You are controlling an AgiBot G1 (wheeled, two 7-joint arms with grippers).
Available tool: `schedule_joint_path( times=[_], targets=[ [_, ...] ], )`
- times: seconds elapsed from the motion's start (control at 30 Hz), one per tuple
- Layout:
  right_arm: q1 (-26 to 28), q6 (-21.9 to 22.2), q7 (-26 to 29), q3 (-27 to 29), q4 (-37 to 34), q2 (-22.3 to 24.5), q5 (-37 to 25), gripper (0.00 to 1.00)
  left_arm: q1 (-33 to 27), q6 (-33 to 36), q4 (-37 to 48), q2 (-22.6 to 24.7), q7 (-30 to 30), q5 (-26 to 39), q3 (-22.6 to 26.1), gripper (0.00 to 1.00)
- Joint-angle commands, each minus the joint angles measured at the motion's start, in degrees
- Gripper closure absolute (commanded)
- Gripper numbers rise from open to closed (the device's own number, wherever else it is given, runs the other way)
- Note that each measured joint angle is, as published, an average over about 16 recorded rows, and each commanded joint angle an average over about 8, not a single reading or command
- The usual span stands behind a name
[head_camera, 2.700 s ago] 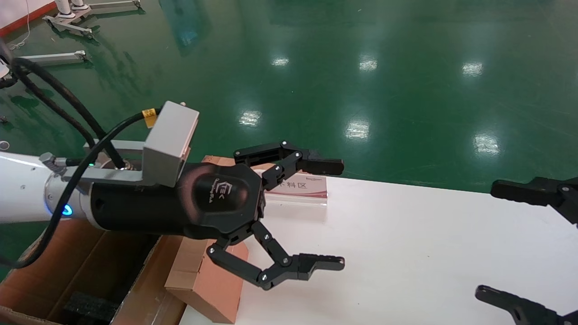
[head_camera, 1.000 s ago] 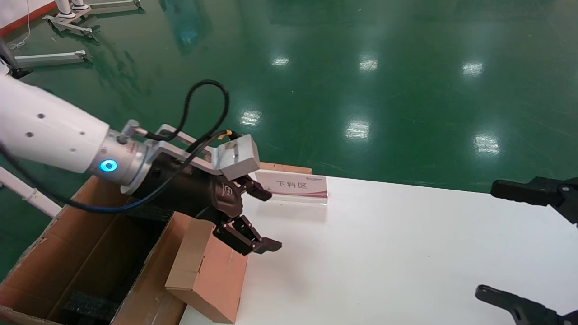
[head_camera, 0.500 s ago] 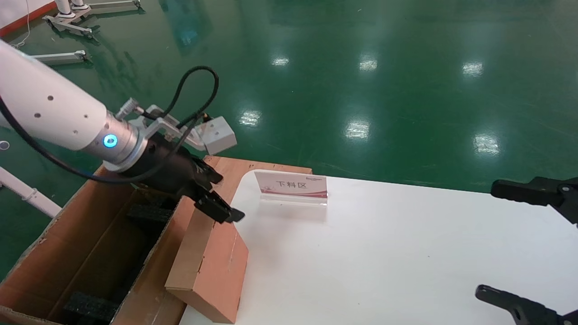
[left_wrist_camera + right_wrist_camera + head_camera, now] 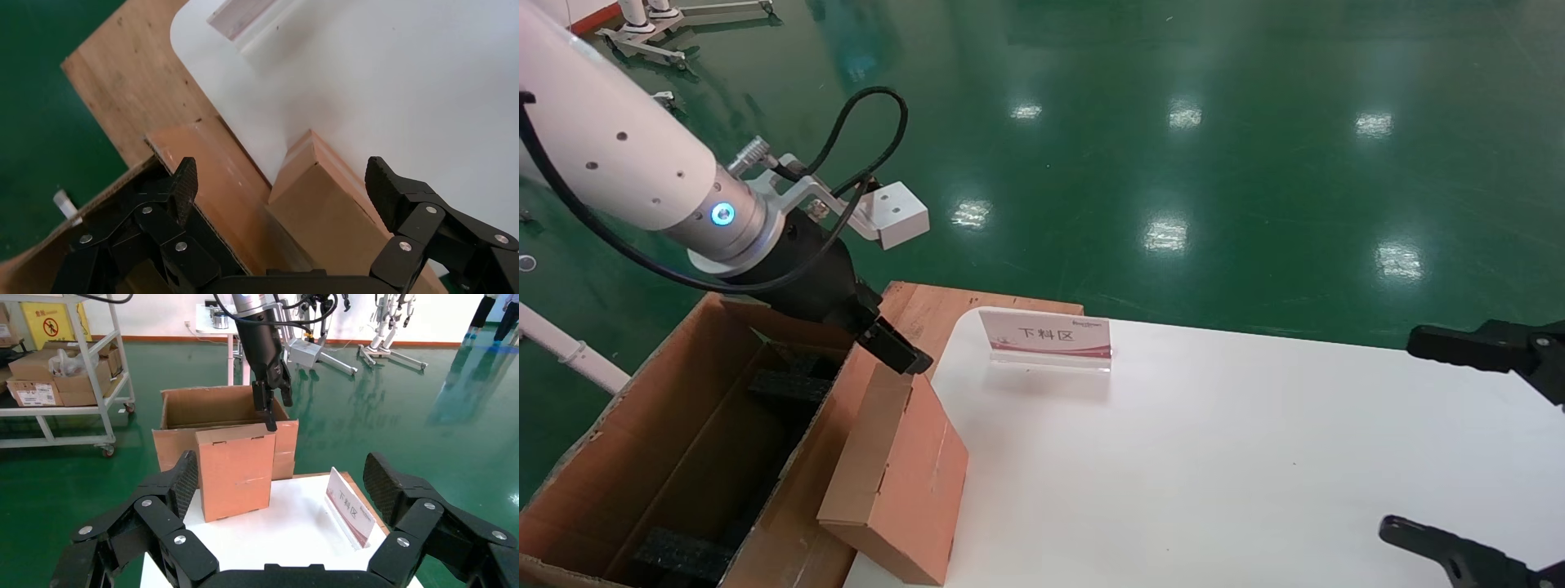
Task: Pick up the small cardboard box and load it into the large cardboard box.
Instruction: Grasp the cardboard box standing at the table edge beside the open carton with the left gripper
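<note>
A sign (image 4: 1046, 336) reading 下料区 stands on the white desk (image 4: 1214, 457). Since the earlier pictures, the left tool (image 4: 891, 347) has come down and drawn back, its fingers spread wide above the top edge of the small cardboard box (image 4: 896, 478), not gripping it. That box stands at the desk's edge, leaning against the large cardboard box (image 4: 666, 457), which holds black foam blocks (image 4: 784, 384). The right tool (image 4: 1471, 449) hangs wide open at the desk's right.

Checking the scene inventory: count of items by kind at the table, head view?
Cardboard boxes: 2, the small cardboard box and the large cardboard box
Sign stands: 1, the acrylic sign
End effectors: 2, the left end effector above the small box, the right end effector parked at the table's right edge
Total: 5
</note>
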Motion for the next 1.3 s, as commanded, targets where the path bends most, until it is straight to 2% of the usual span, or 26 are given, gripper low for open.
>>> schedule_joint_path(
  times=[0.03, 0.33, 0.53, 0.9, 1.3],
  targets=[
    [0.0, 0.0, 0.0, 0.0, 0.0, 0.0, 0.0, 0.0, -1.7, 0.0, 0.0, 0.4, -1.7, -0.6, 2.3, 0.0],
    [0.0, 0.0, 0.0, 0.0, 0.0, 0.0, 0.0, 0.0, -6.7, -0.3, 0.0, 0.9, -7.8, -5.8, 11.7, 0.0],
    [0.0, 0.0, 0.0, -0.1, 0.0, 0.0, 0.0, 0.0, -8.1, -1.3, 0.0, 0.2, -10.7, -9.2, 15.9, 0.0],
    [0.0, 0.0, -0.1, -0.1, 0.0, 0.0, 0.1, 0.0, -7.1, -3.2, 0.0, -1.1, -11.7, -12.0, 19.1, 0.0],
    [0.0, 0.1, -0.1, -0.2, 0.0, 0.1, 0.1, 0.0, -6.0, -4.1, 0.0, -0.7, -12.5, -10.7, 21.6, 0.0]
  ],
)
